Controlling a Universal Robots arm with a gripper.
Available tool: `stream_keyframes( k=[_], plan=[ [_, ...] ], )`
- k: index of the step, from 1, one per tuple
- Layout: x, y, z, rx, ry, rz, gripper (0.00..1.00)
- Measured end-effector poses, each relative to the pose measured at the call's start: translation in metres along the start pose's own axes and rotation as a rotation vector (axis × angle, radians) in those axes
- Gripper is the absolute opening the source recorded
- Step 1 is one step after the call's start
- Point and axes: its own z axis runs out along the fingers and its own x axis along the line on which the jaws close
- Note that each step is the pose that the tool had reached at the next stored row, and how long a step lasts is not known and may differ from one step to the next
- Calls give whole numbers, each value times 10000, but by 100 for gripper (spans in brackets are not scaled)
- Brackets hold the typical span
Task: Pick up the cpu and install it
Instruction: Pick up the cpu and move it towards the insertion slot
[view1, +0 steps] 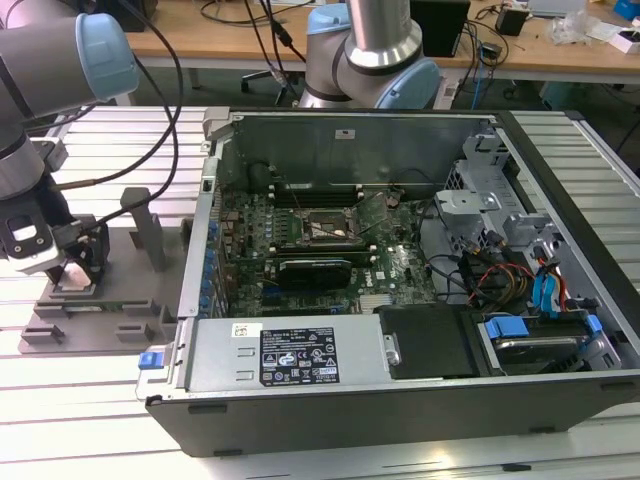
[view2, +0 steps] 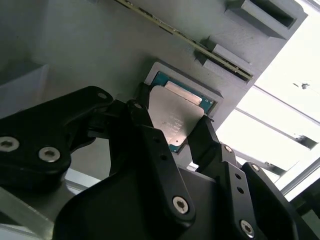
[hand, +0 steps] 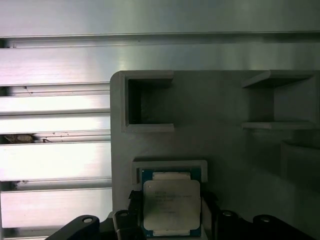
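Observation:
The cpu (hand: 171, 202), a small square chip with a silvery top plate (view2: 176, 116) and a green rim, lies in a framed recess of the grey plastic tray (hand: 220, 110). My gripper (view2: 170, 121) stands over it, its black fingers (view2: 142, 117) against two opposite edges of the chip. In the exterior view the gripper (view1: 80, 268) is low over the tray (view1: 100, 310), at that view's left. The black socket frame (view1: 320, 228) sits on the motherboard inside the open computer case (view1: 400, 390), well to the exterior view's right of the gripper.
The tray (view2: 90, 45) has other empty pockets and upright posts (view1: 150, 225). It rests on a slatted aluminium table (hand: 55, 160). Cables, a graphics card (view1: 312, 268) and drive cages crowd the case. A second arm's base (view1: 375, 50) stands behind the case.

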Motion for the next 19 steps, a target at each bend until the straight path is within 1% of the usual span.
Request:
stream_keyframes(
  k=[1,2,5,9,12,13,15,17,19],
  plan=[
    [0,-1,-29,6,2,-1,55],
    [-2,-2,-99,17,2,0,55],
    [-5,-4,-218,31,2,0,55],
    [-9,-5,-342,51,1,-1,55],
    [-10,-6,-405,63,0,-1,55],
    [-11,-7,-437,72,0,-2,55],
    [-14,-9,-523,92,0,-2,55],
    [-16,-10,-581,103,0,-2,55],
    [-17,-11,-613,105,0,-2,55]
  ],
)
